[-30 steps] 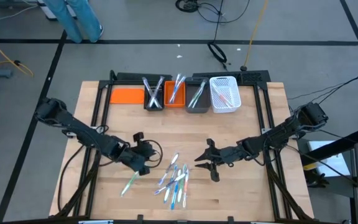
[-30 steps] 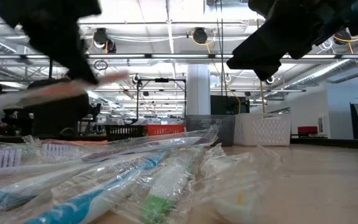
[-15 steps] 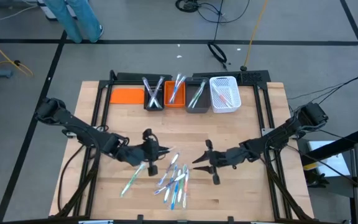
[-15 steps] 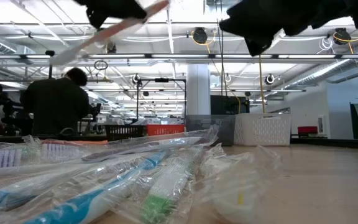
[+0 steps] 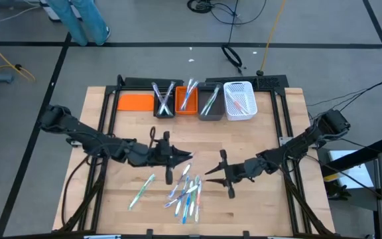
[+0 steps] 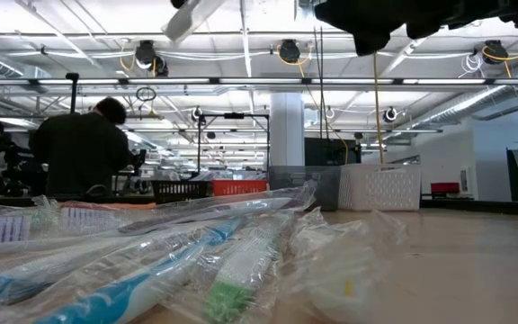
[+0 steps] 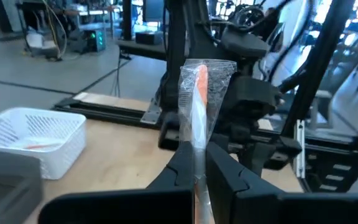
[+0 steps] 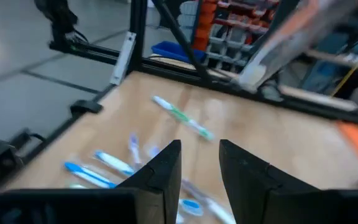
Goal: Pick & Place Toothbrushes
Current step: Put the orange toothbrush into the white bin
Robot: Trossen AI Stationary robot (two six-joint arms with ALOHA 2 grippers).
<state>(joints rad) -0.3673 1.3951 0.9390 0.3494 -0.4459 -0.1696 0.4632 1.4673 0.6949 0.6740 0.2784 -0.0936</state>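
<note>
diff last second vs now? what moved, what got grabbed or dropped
The left gripper, shut on a wrapped orange toothbrush, swung from the table's left toward the centre and lifted, carrying the brush above the pile of toothbrushes. Nothing was released. The right gripper drifted slightly, jaws apart and empty. The pile, the lone green toothbrush and the bins stayed put.

Two dark, slim jointed arms with bulkier shoulder joints at frame left and right, black cables trailing along them, matte black blocky gripper fingers, no visible markings
</note>
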